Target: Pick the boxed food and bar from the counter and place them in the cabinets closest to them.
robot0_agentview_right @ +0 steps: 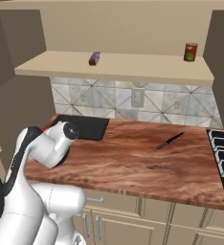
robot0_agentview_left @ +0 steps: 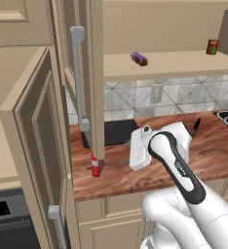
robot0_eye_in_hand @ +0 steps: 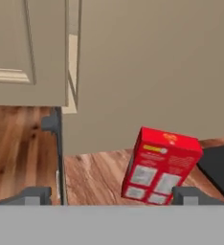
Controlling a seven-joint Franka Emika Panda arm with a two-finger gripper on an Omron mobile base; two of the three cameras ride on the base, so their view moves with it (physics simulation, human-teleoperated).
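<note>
Two dark fingertips (robot0_eye_in_hand: pixel 35 194) of the gripper (robot0_eye_in_hand: pixel 111 196) stand spread wide, holding nothing. Between them, toward 1 o'clock, the boxed food (robot0_eye_in_hand: pixel 160 167) stands tilted on the counter (robot0_eye_in_hand: pixel 18 148), just beside an open cabinet door (robot0_eye_in_hand: pixel 147 67). It looks light, stiff cardboard, likely crushable; pinching its narrow sides at mid-height seems safest. The bar (robot0_agentview_left: pixel 139 59) lies on the cabinet shelf (robot0_agentview_left: pixel 174 63).

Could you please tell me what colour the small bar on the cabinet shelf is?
The small wrapped bar is dark purple, clearest in the right base view.
</note>
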